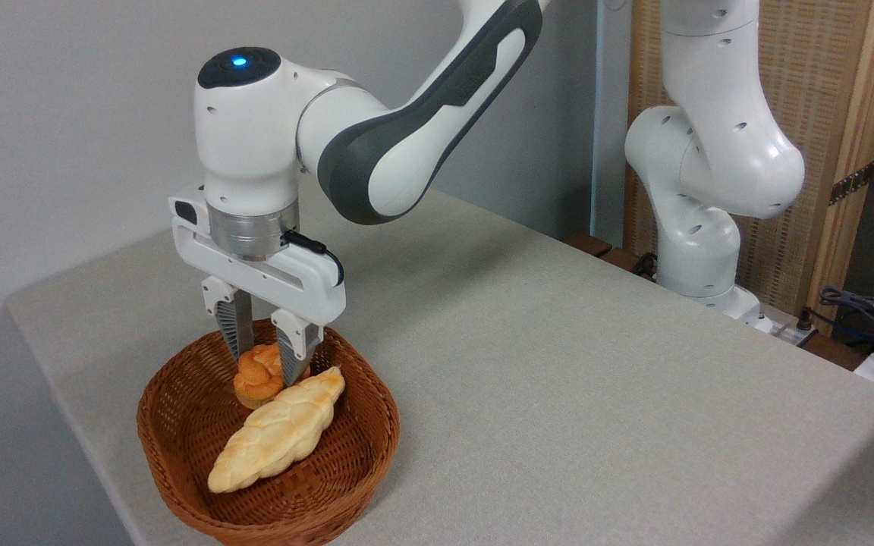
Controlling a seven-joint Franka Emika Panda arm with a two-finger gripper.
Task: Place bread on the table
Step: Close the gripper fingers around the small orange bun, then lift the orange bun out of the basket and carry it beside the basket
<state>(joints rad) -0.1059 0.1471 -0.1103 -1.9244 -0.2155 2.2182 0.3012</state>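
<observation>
Gripper [264, 362], lower left of frame, was closing around the bread [261, 377] inside the wicker basket [179, 447], beside a braided loaf [279, 441] on the table [558, 379].

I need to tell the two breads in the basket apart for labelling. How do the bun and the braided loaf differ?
The bun is small, round and golden-orange; the braided loaf is long and paler. The bun sits between the gripper fingers; the loaf lies free, leaning against the bun. Both are in the wicker basket.
</observation>
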